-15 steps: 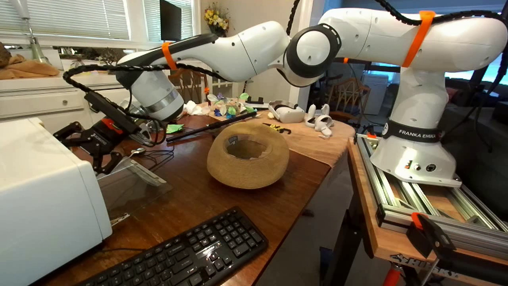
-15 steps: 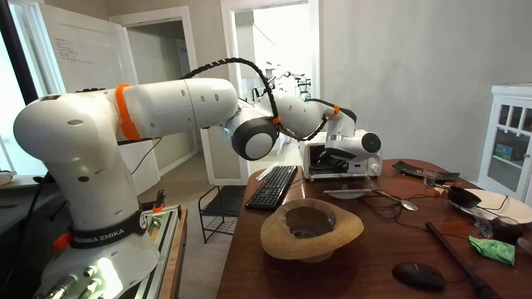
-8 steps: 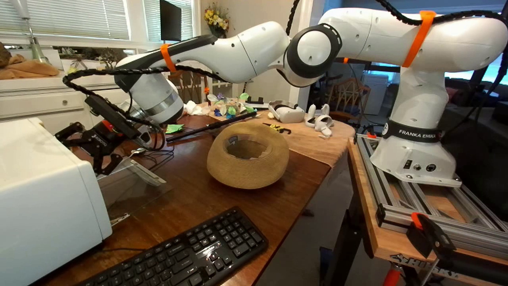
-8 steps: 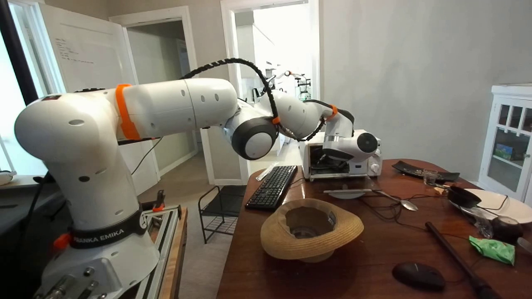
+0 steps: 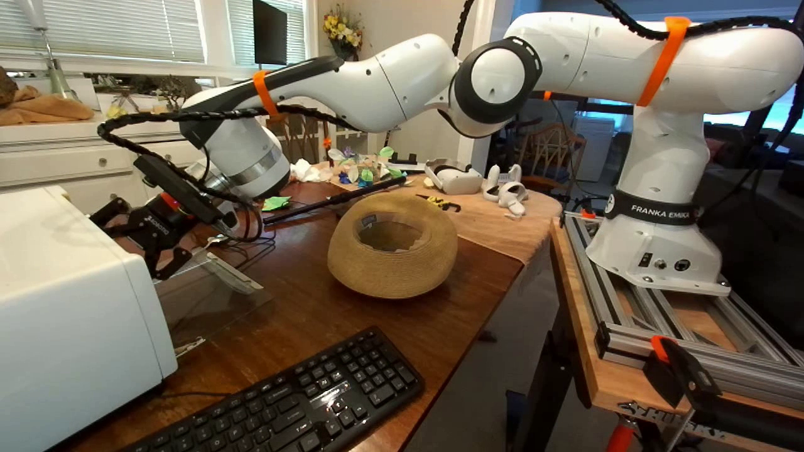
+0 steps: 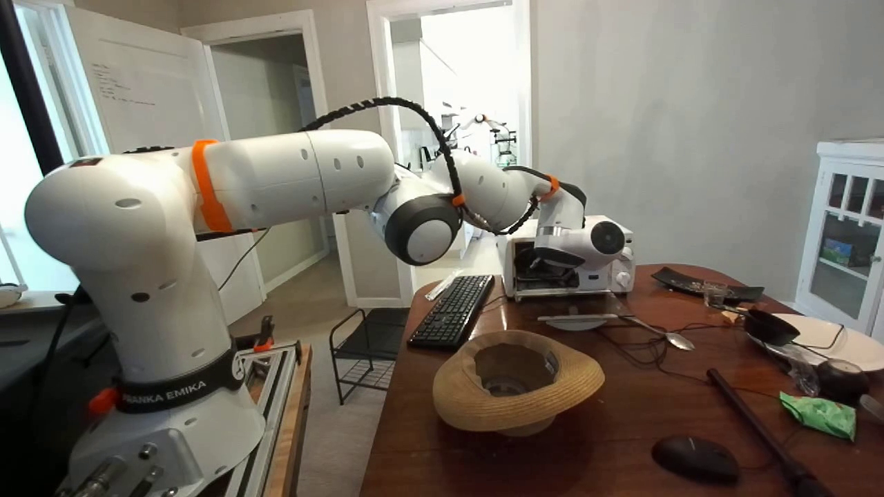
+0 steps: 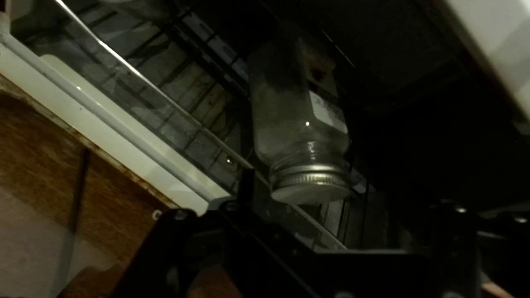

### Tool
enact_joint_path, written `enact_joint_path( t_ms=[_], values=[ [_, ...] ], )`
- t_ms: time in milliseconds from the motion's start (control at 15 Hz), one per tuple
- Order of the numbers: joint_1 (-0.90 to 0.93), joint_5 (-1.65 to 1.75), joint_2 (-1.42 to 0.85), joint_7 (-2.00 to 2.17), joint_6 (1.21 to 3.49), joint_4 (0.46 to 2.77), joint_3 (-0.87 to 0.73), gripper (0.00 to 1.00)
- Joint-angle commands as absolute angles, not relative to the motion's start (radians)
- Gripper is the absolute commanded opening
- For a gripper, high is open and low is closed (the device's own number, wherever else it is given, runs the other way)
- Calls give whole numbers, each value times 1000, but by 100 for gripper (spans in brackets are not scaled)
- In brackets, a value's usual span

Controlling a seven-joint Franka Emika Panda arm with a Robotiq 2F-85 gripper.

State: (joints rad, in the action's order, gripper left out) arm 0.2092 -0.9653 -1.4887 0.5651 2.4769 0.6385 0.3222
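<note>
My gripper (image 7: pixel 350 198) is open and empty at the mouth of the white toaster oven (image 5: pixel 63 301). In an exterior view the gripper (image 5: pixel 127 245) stands partly behind the oven's near edge. In the wrist view a clear glass jar (image 7: pixel 290 111) with a metal lid (image 7: pixel 310 182) and a small white label is inside the dark oven, over a wire rack (image 7: pixel 198 87). The lid faces my gripper and shows between the two fingers, apart from them. The jar does not show in the exterior views. The oven (image 6: pixel 625 259) has its glass door (image 5: pixel 207 307) folded down.
A straw hat (image 5: pixel 389 270) lies upturned on the table. A black keyboard (image 6: pixel 452 314) is beside the oven. A spoon (image 6: pixel 678 340), cables, a mouse (image 6: pixel 694 457), a black rod (image 6: pixel 749 414), a green packet (image 6: pixel 818 414) and a white plate (image 6: pixel 849 342) lie on the table.
The wrist has shifted slightly and turned a little, moving left in an exterior view. The gripper stays at the oven's mouth. The hat, keyboard and oven have not moved.
</note>
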Motion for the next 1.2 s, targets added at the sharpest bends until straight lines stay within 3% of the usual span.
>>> enact_joint_path(
  t_ms=[0,133,200,533,1133],
  values=[
    [218,-973,-1489,548,2498,653,325,78],
    [221,-973,-1489,546,2498,654,325,77],
    [221,-973,-1489,546,2498,654,325,58],
    [222,-973,-1489,544,2499,654,325,24],
    [220,-970,-1489,552,2524,653,315,23]
  ],
)
